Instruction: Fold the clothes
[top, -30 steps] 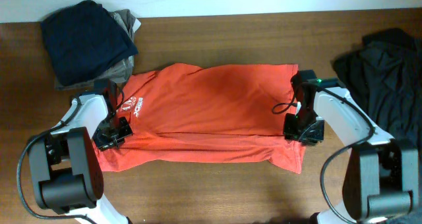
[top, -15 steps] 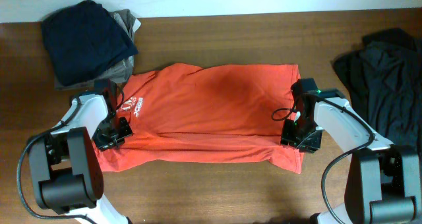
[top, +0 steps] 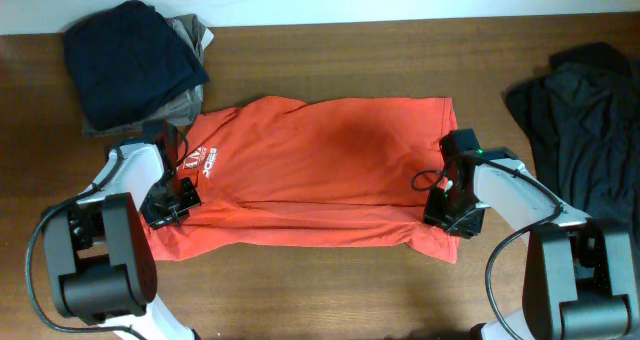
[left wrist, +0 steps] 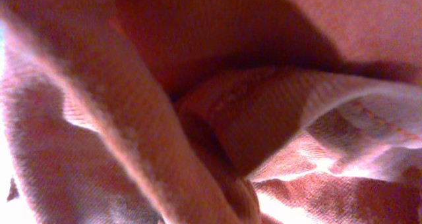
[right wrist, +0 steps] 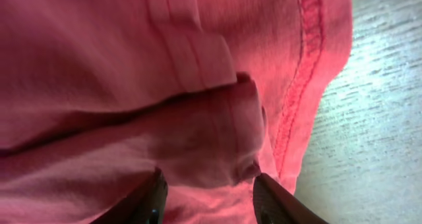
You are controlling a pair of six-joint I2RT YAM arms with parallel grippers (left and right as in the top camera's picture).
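Place: the T-shirt point(top: 320, 155) is laid flat at the middle of the table point(top: 330, 290), between the two arms.
Long axis: it runs left to right across the table.
Heading: the white lettering point(top: 203, 162) is at the left end and a stitched hem is seen at the right end, so the top is judged to point left and the hem right.
Done: a straight crease is seen along the near part, with a narrower band lying nearer than it; one lengthwise fold is judged to be made or partly made.
Left to do: the shirt is at full length, so the crosswise folds and the squaring-up are judged not yet done.
Left gripper point(top: 178, 196): it is set down on the near-left end just beside the lettering; only bunched cloth fills its wrist view, so its opening cannot be told.
Right gripper point(right wrist: 211, 182): it is planted at the near-right end; a rolled fold of cloth next to the hem fills the gap between its part-closed fingers and is not yet pinched.
Other cloth: a dark navy garment point(top: 130, 55) is kept far left and a black heap point(top: 590, 120) at the right, both apart from the shirt.
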